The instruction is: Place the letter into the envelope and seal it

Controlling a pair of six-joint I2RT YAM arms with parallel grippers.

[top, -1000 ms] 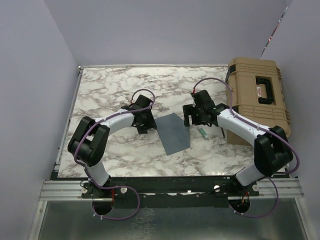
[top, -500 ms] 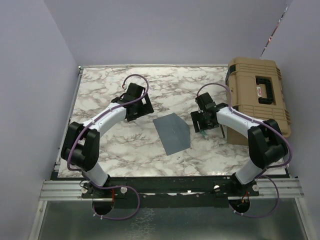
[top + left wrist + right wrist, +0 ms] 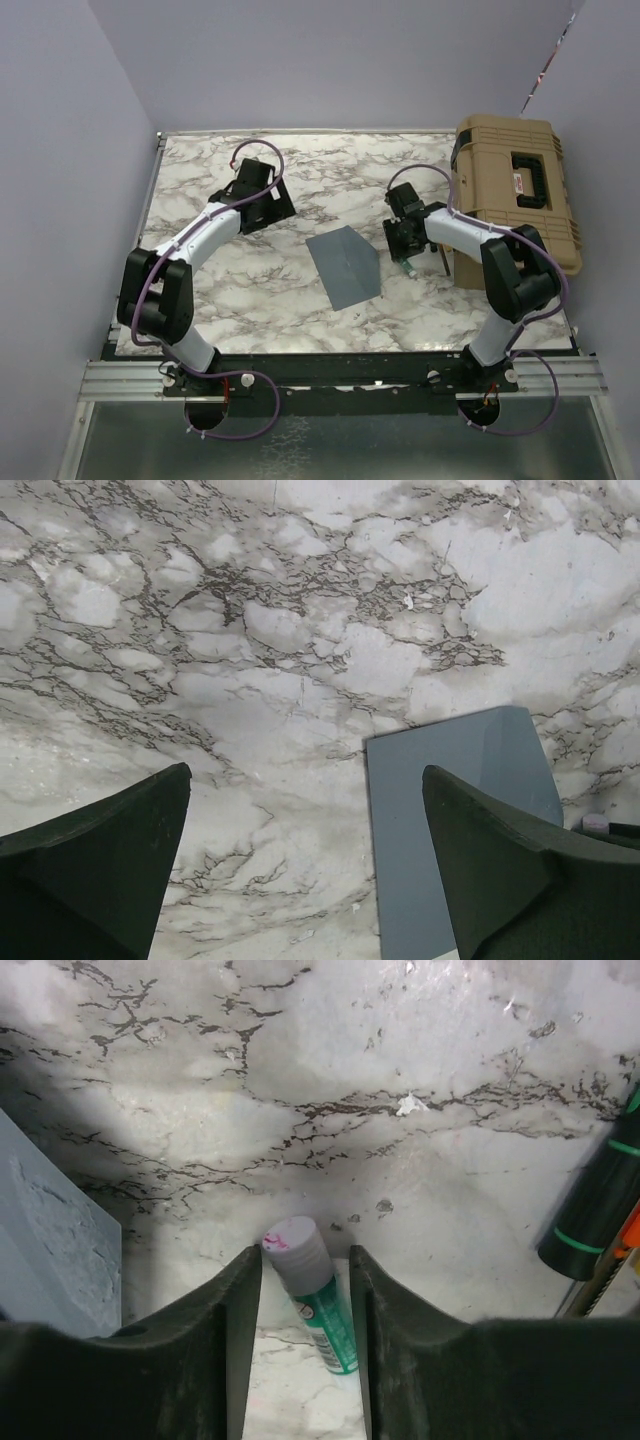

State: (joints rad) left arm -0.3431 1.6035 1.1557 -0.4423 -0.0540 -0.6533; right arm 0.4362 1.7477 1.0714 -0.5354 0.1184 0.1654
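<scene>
The slate blue-grey envelope [image 3: 345, 265] lies flat in the middle of the marble table; it also shows in the left wrist view [image 3: 450, 810] and at the left edge of the right wrist view [image 3: 50, 1250]. The letter is out of view. My left gripper [image 3: 266, 208] hovers up and to the left of the envelope, jaws wide open and empty [image 3: 305, 770]. My right gripper [image 3: 405, 248] is down at the table, right of the envelope. Its fingers straddle a green glue stick with a pale cap [image 3: 310, 1295], narrowed close around it [image 3: 305, 1250], with a slit still showing beside the cap.
A tan hard case [image 3: 515, 195] stands at the right edge, close behind my right arm. A black pen with green bands [image 3: 600, 1210] lies just right of the glue stick. A small white scrap [image 3: 356, 317] sits near the envelope's near corner. Purple walls enclose the table.
My left gripper has opened fully and drawn back up-left, off the envelope. My right gripper has swung down over the glue stick and narrowed its jaws around it.
</scene>
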